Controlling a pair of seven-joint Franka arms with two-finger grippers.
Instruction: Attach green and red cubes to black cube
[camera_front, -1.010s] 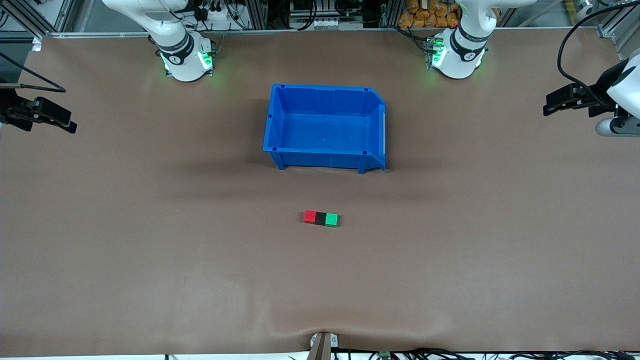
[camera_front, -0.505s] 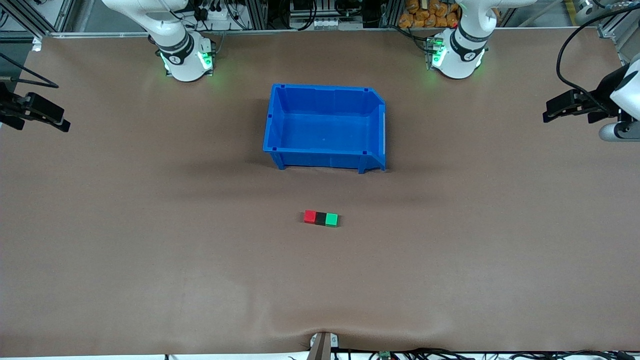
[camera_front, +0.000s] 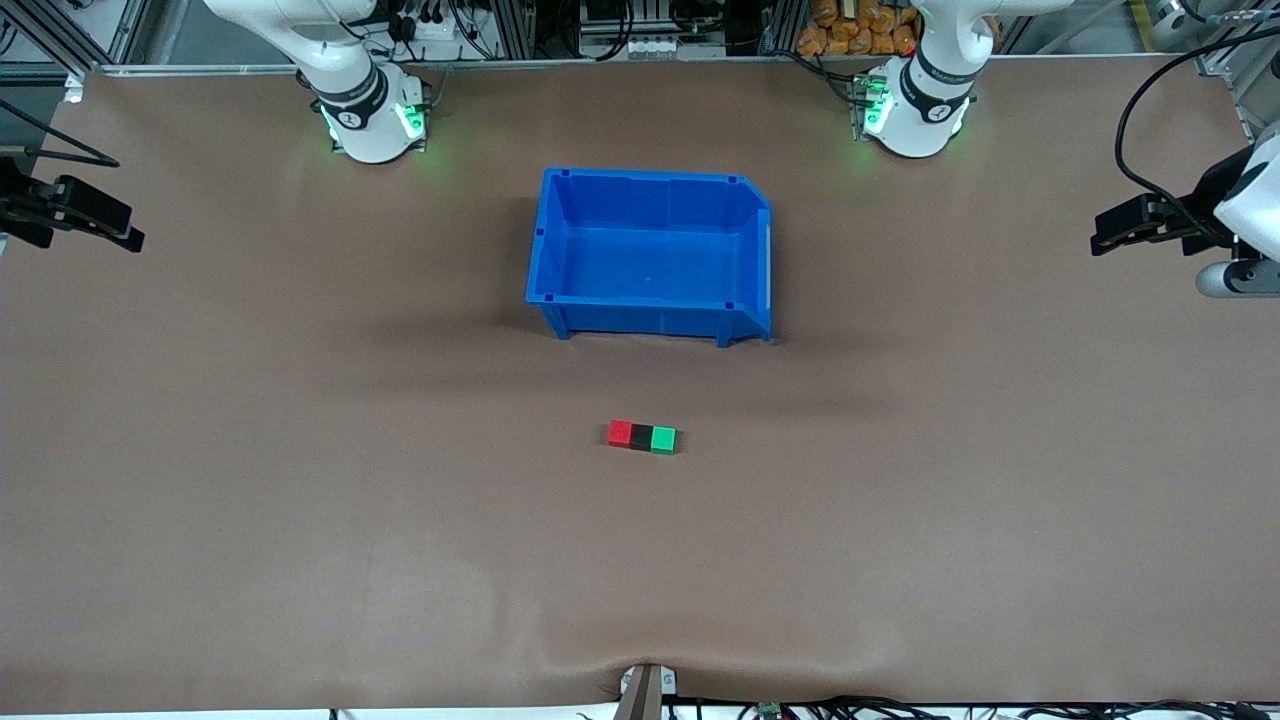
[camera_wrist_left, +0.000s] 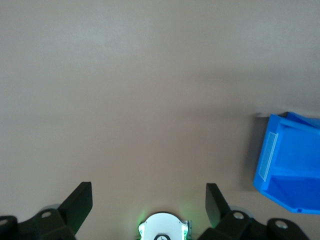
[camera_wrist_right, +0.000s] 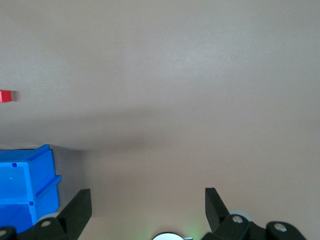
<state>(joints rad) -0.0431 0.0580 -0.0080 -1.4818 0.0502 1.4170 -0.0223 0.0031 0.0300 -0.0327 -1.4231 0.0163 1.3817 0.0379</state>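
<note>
The red cube (camera_front: 620, 433), the black cube (camera_front: 641, 437) and the green cube (camera_front: 663, 439) lie in one short row on the brown tabletop (camera_front: 300, 480), the black one in the middle with a coloured cube touching each of its sides. The red sits toward the right arm's end of the tabletop, the green toward the left arm's end. The row lies nearer to the front camera than the blue bin (camera_front: 560, 310), which holds nothing visible.

Judging from this, the joining step looks complete, and what is in hand is the retreat.

The left gripper (camera_front: 1125, 225) hangs over the edge of the tabletop at the left arm's end, fingers spread and holding nothing; its wrist view shows bare tabletop between them. The right gripper (camera_front: 95, 220) hangs over the edge at the right arm's end, fingers likewise spread and empty, with the red cube small at the edge of its wrist view.

Both grippers are well apart from the cubes. The next move probably calls for nothing more than parking the arms without disturbing the row. Whether the cubes truly hold together cannot be told from here.
</note>
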